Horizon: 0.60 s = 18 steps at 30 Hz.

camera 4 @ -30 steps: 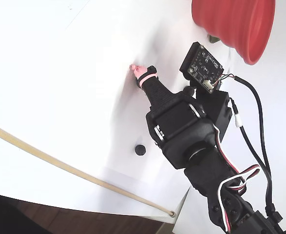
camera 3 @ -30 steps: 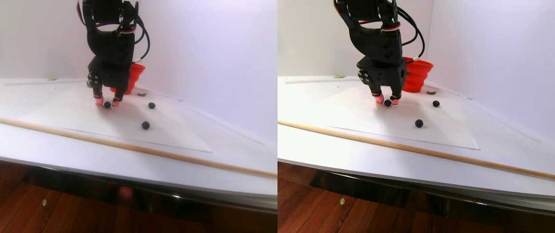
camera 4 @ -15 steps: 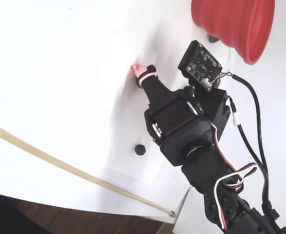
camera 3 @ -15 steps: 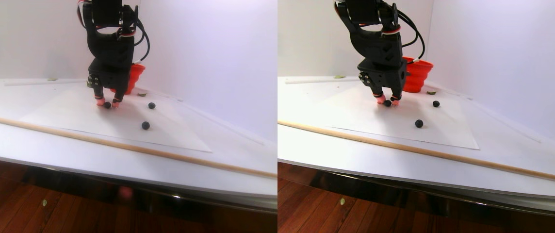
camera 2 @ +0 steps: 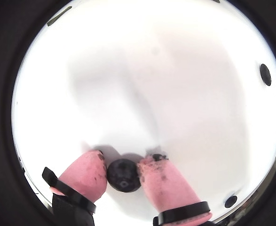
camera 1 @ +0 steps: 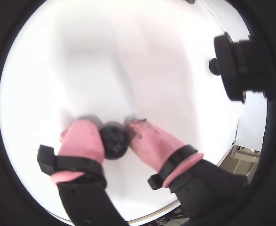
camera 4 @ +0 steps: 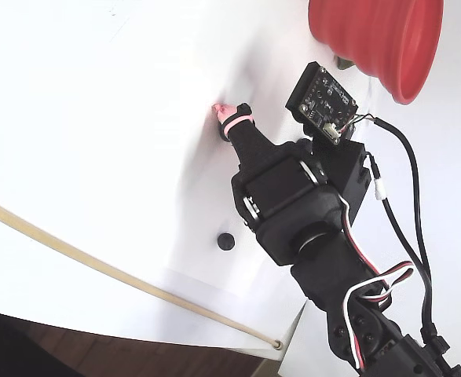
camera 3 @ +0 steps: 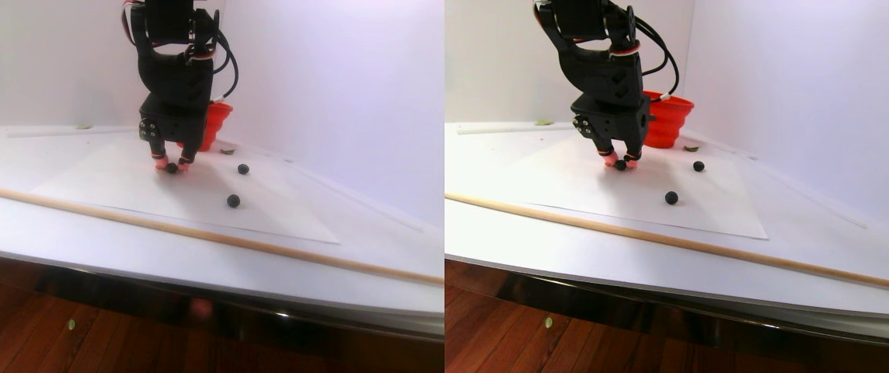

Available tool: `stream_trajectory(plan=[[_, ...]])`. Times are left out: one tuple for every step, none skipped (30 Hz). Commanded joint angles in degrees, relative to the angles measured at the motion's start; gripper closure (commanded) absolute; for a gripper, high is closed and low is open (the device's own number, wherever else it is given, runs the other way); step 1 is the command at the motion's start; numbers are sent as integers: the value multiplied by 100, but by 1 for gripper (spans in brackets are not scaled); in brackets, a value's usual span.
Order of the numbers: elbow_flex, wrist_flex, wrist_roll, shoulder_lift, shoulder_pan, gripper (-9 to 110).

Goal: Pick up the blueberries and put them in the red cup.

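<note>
Gripper (camera 2: pixel 122 173) narrow, pink fingertips (camera 1: pixel 83 136) bracketing one blueberry (camera 1: pixel 114 140) on the white sheet, in front of the red cup (camera 3: pixel 214 123). Squeeze gently and centred; lift straight, or it may roll out.

A blueberry (camera 2: pixel 122 175) sits on the table (camera 2: pixel 185 94) between the end effector (camera 2: pixel 122 171) fingers.

Worktop (camera 3: pixel 64 233) lies bare around the tool (camera 3: pixel 171 166) on most sides in the stereo pair view, with the red cup (camera 3: pixel 214 124) close behind it, two loose blueberries (camera 3: pixel 234 200) to its right, and a wooden rod (camera 3: pixel 102 211) crossing the near side.
</note>
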Motion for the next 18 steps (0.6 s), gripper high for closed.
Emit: stream_trajectory(plan=[[-9, -26, 53, 255, 18, 90], [9, -9, 53, 281, 9, 90], [35, -9, 44, 316, 9, 90], [44, 0, 26, 343, 9, 90], [53, 9, 18, 378, 0, 90], [62, 35, -9, 422, 0, 90], [62, 70, -26, 475, 0, 90], [70, 97, -44, 527, -9, 90], [88, 114, -62, 598, -9, 90], [105, 149, -97, 677, -9, 90], [114, 185, -114, 747, -18, 90], [132, 211, -141, 826, -26, 90], [141, 229, -167, 896, -26, 90], [141, 255, -193, 958, -26, 90], [141, 299, -211, 1020, -35, 90], [141, 334, -229, 1090, -35, 90], [149, 360, -246, 1151, -44, 90], [149, 387, -272, 1204, -53, 90]])
